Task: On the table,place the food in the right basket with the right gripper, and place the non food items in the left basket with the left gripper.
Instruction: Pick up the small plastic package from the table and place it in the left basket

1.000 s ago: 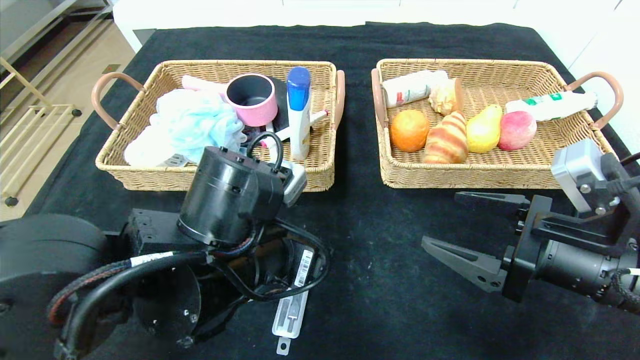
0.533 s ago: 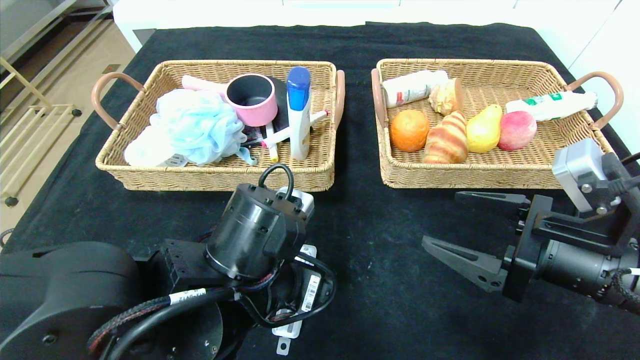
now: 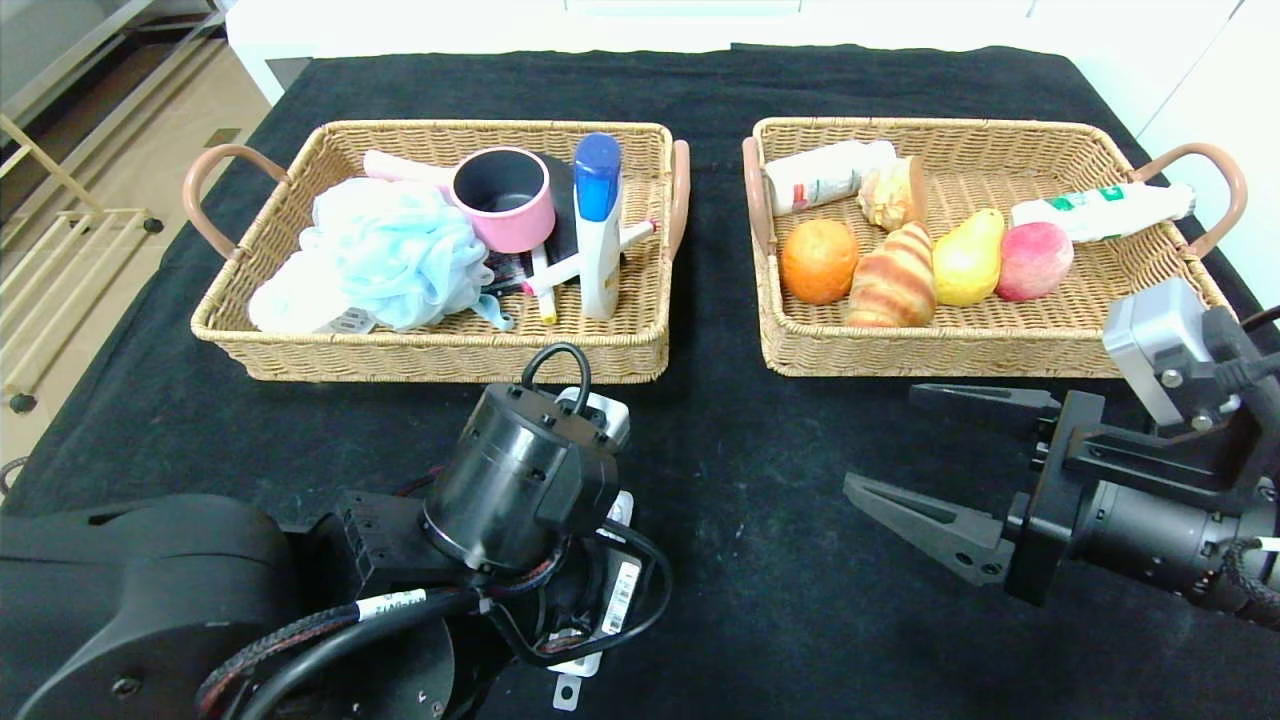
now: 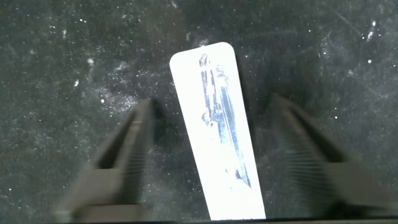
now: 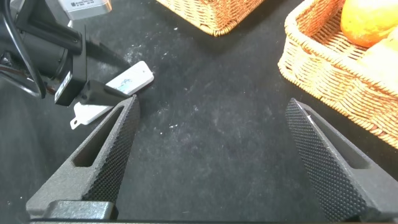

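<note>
One white blister pack (image 4: 217, 130) with a blue-printed item lies flat on the black table (image 3: 760, 560), near the left basket (image 3: 440, 350). Left gripper (image 4: 214, 158) straddles it, fingers apart, not touching; the head view hides this. Right gripper (image 3: 925, 455) hangs open, empty, near the right basket (image 3: 900, 350).

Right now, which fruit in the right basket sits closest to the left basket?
The orange. It lies at the right basket's left end; the yellow pear and red peach sit farther right, past the croissant.
</note>
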